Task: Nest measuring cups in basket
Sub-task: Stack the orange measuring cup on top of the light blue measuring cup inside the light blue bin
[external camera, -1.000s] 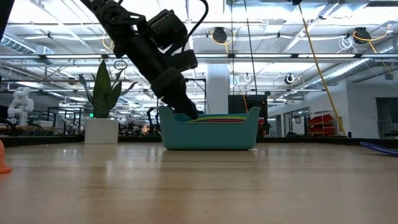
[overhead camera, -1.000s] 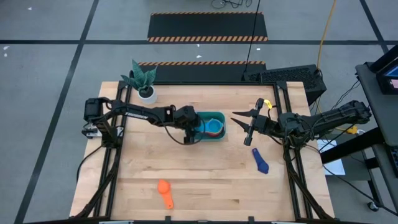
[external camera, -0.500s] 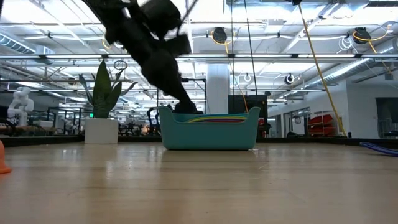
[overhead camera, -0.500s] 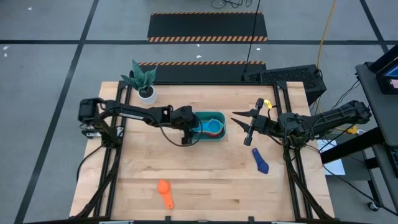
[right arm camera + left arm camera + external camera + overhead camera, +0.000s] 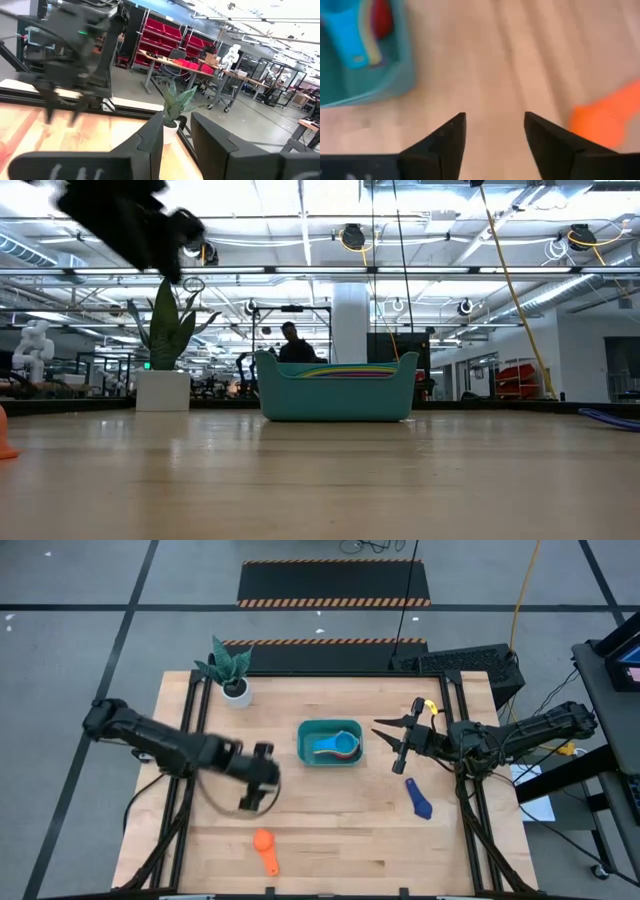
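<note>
L gripper (image 5: 252,780) hangs over bare tabletop, between the basket (image 5: 304,745) and the orange cup (image 5: 265,849), apart from both. Its fingers (image 5: 445,142) stand apart w/ nothing between them; wrist view shows wood in the gap, basket corner to one side, orange cup to the other.

Basket sits mid-table, nearer the far edge. Inside: a light blue cup (image 5: 340,746) on top of a stack, w/ red and yellow edges showing beneath it in the L wrist view. Low view shows coloured rims just above the basket wall.

Dark blue cup (image 5: 419,797) lies on the table near the R gripper (image 5: 391,747), not touching. R gripper waits above the table, just R of the basket; fingers (image 5: 150,137) a little apart, holding nothing.

Plant pot (image 5: 236,690) stands at far L corner.
</note>
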`<state>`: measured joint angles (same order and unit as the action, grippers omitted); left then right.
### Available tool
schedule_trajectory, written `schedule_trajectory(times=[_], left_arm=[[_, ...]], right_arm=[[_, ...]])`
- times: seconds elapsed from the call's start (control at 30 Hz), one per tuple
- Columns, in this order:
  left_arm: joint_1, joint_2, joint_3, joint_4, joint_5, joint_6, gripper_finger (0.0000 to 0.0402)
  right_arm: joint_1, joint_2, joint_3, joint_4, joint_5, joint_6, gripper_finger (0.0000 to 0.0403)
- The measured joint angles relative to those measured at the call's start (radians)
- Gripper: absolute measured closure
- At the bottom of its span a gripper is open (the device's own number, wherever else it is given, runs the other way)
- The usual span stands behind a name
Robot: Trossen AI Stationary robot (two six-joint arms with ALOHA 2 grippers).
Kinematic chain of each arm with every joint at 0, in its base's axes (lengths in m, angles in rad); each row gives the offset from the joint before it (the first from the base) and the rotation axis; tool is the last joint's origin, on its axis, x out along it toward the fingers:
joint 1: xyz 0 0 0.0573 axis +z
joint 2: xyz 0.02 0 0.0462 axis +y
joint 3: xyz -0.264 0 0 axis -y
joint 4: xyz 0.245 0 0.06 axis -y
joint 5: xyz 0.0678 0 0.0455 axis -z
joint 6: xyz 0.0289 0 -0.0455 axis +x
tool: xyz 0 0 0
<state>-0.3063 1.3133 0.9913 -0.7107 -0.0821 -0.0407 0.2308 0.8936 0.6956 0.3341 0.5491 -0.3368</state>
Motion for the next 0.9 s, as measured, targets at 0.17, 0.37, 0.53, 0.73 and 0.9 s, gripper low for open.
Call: schedule_trajectory(times=[0.17, 0.37, 0.53, 0.73, 0.9], left_arm=[[-0.230, 0.035, 0.000, 0.032, -0.035, -0.051, 0.0247], [-0.407, 0.100, 0.001, 0.061, -0.078, -0.209, 0.0286], [-0.491, 0.188, 0.001, 0.069, 0.001, -0.347, 0.0305], [-0.545, 0.318, 0.001, 0.149, 0.085, -0.281, 0.0340], [-0.525, 0.406, 0.001, 0.148, 0.082, -0.238, 0.0374]], right_arm=[[0.000, 0.000, 0.000, 0.017, -0.001, 0.000, 0.0312], [0.000, 0.000, 0.000, 0.036, -0.003, 0.003, 0.0312], [0.000, 0.000, 0.000, 0.036, -0.003, 0.026, 0.0312], [0.000, 0.000, 0.000, 0.043, -0.009, 0.068, 0.0312], [0.000, 0.001, 0.000, 0.043, -0.057, 0.105, 0.0312]])
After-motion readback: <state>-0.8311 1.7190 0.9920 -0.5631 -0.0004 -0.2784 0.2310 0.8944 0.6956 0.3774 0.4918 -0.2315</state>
